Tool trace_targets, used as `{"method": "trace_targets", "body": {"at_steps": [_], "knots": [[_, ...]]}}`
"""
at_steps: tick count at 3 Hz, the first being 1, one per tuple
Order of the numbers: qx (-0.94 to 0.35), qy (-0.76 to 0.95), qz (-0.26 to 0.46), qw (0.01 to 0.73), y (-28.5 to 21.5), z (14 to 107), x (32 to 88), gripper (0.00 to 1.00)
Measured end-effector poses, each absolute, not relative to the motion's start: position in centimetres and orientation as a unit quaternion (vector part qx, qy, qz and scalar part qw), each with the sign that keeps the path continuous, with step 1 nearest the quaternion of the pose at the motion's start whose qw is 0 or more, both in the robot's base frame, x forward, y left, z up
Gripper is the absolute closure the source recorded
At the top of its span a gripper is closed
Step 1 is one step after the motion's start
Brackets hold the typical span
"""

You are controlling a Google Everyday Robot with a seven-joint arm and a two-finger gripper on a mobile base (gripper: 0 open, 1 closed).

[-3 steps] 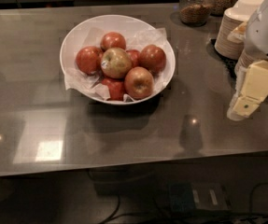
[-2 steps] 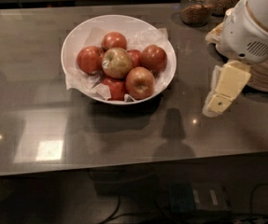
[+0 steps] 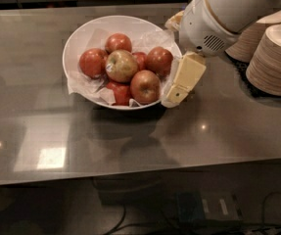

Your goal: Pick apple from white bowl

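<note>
Sliding left over the worktop (image 3: 228,131), my arm (image 3: 218,18) has come up to the right rim of the white bowl (image 3: 81,38). The claw (image 3: 175,94) hangs low beside that rim, ready to reach in, and it is open. The apple (image 3: 121,65) sits on top in the middle, easy to get.

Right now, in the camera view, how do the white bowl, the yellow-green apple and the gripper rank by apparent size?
1. White bowl, clearly largest.
2. Gripper, at the bowl's right rim; it may be nearer the camera, so its lead over the apple is unsure.
3. Yellow-green apple, smallest.
</note>
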State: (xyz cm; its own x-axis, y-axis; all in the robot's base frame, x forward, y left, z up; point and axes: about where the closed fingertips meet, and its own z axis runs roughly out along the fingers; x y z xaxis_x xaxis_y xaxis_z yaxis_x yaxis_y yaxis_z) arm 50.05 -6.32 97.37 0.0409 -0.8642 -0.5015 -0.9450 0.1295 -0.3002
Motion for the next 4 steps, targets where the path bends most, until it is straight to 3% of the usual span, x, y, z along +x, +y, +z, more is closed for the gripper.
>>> {"method": "trace_targets", "body": {"at_steps": [2, 4], "knots": [[-0.664, 0.677, 0.074, 0.309, -5.1, 97.0, 50.9, 0.0], [-0.693, 0.638, 0.1, 0.32, -1.2, 96.0, 56.8, 0.0]]}}
